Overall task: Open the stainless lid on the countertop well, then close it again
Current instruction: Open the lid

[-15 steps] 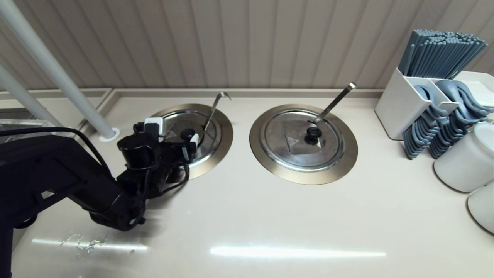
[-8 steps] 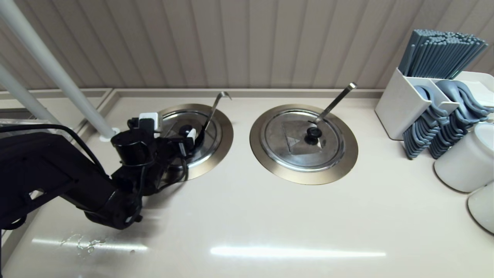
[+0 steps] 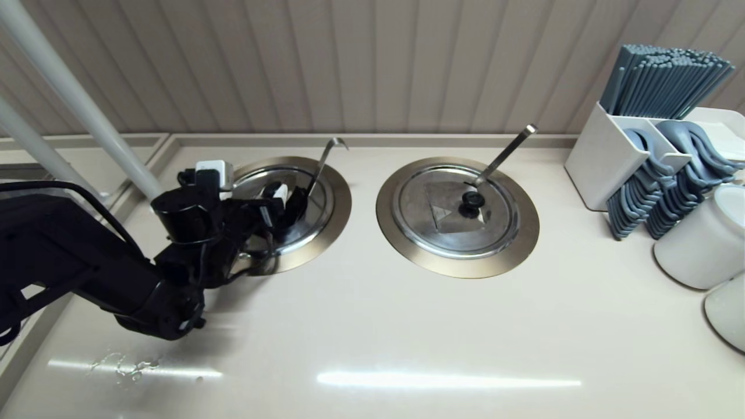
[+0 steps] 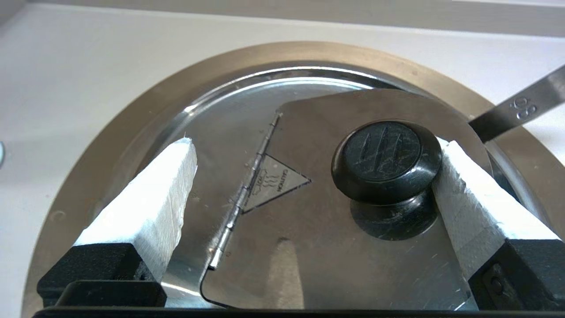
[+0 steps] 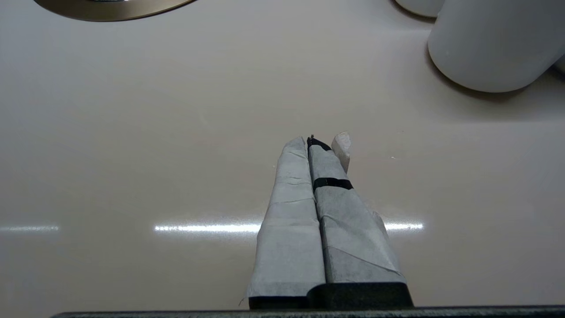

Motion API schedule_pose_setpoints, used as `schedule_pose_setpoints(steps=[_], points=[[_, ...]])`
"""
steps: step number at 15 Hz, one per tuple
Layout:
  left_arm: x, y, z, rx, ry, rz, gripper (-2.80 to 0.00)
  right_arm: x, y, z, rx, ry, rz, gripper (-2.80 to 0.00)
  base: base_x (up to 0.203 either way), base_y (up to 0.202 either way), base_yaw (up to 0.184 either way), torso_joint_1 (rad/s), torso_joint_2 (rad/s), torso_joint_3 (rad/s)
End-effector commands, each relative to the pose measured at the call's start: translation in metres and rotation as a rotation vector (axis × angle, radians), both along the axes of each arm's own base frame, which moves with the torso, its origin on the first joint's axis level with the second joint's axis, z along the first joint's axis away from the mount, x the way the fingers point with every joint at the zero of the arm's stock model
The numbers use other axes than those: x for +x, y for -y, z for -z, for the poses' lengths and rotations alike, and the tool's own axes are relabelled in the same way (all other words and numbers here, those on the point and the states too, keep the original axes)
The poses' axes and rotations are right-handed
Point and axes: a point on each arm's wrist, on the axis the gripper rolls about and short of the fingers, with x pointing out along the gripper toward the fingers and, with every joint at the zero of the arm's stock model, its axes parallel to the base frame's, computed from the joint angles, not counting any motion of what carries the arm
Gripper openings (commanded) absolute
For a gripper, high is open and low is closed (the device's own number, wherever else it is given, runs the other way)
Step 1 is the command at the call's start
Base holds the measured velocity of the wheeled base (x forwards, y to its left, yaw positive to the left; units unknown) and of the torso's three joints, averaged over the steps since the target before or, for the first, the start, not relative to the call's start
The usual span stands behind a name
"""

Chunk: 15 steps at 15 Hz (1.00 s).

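The stainless lid (image 3: 319, 202) covers the left countertop well, whose bronze-grey ring (image 3: 339, 198) surrounds it. A thin hook-ended ladle handle (image 3: 322, 166) rises from its notch. My left gripper (image 3: 289, 201) hovers low over this lid and is open wide. In the left wrist view the gripper (image 4: 315, 148) straddles the triangle-marked hinged flap (image 4: 326, 229). The black knob (image 4: 387, 161) rests against one white pad (image 4: 468, 198), while the other pad (image 4: 163, 185) stands far from it. A dark gap shows past the flap's edge near the ladle handle (image 4: 516, 110). My right gripper (image 5: 315, 141) is shut above bare countertop.
The twin lid (image 3: 457, 209) with a straight ladle handle (image 3: 503, 154) sits to the right. A white holder (image 3: 605, 157) with chopsticks and spoons and white cups (image 3: 698, 244) crowd the right edge. A white pole (image 3: 87, 110) slants at left. Droplets (image 3: 122, 366) lie near the front.
My left gripper has slid left and toward the wall across the lid, still open. The black knob beside its finger shows further left too. The right arm has stayed still.
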Motion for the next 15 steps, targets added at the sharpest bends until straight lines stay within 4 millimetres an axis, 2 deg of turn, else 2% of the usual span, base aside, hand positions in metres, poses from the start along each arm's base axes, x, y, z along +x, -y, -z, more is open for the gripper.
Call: schedule_pose_setpoints(steps=[1, 5, 15], points=[[-0.001, -0.003, -0.005, -0.006, 0.018, -0.01, 0.0, 0.0, 0.0, 0.0, 0.0, -0.001, 0.0, -2.8, 0.0, 0.0, 0.0, 0.0, 0.0, 0.0], [-0.003, -0.011, -0.013, -0.008, 0.037, -0.029, 0.0, 0.0, 0.0, 0.0, 0.0, -0.001, 0.0, -2.8, 0.0, 0.0, 0.0, 0.0, 0.0, 0.0], [-0.001, -0.025, -0.017, -0.006, 0.042, -0.056, 0.0, 0.0, 0.0, 0.0, 0.0, -0.001, 0.0, -2.8, 0.0, 0.0, 0.0, 0.0, 0.0, 0.0]])
